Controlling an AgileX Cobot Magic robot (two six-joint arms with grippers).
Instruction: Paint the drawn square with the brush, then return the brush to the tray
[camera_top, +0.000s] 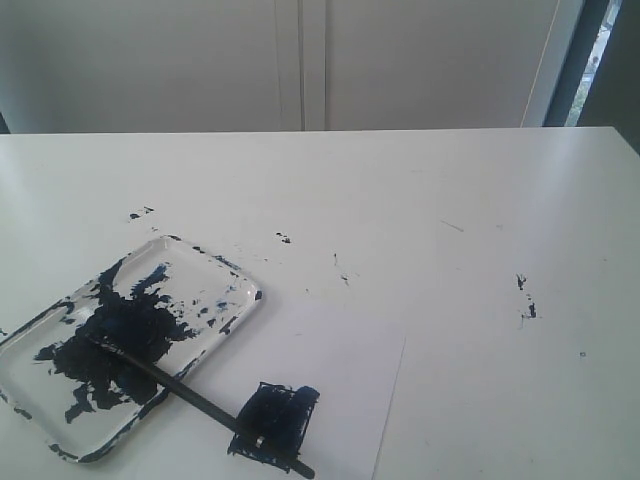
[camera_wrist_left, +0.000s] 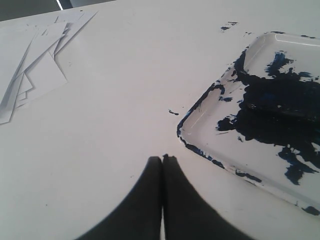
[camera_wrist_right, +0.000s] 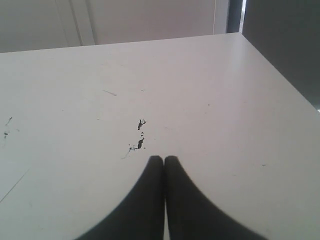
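My left gripper (camera_wrist_left: 162, 159): jaws together, empty, beside the shallow clear rectangular paint-smeared tray (camera_top: 190, 262), near left. Long thin black brush (camera_top: 200, 400): tip in tray, handle out over the rim, across the small drawn square (camera_top: 278, 410), filled dark blue. Right gripper (camera_wrist_right: 164, 159): closed, empty, well right. My read: painting done, brush half returned.

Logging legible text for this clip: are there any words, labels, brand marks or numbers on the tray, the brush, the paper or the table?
No readable text in any view.
The tray carries only dark paint blotches.
The brush is plain black.
The paper shows only the painted square.
The loose sheets look blank.
The specks on the table are paint, not characters.
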